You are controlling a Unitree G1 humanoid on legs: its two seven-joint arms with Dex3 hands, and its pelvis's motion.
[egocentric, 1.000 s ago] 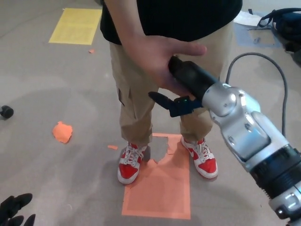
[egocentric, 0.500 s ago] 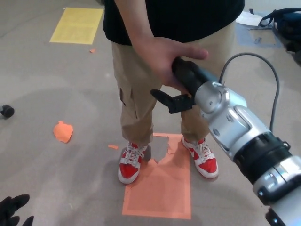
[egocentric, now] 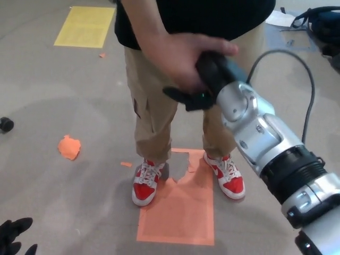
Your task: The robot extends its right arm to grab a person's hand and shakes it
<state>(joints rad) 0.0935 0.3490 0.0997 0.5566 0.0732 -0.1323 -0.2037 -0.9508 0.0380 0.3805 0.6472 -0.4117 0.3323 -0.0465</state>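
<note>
Grey floor below, person's hand wraps right hand.

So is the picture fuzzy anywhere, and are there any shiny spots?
In the head view, the person's hand and the robot's black right hand clasped in it look a little smeared, probably motion blur; the red and white sneakers and the orange floor patch are sharper. Soft highlights gleam on the silver forearm shell. Shadows on the floor are faint.
</note>
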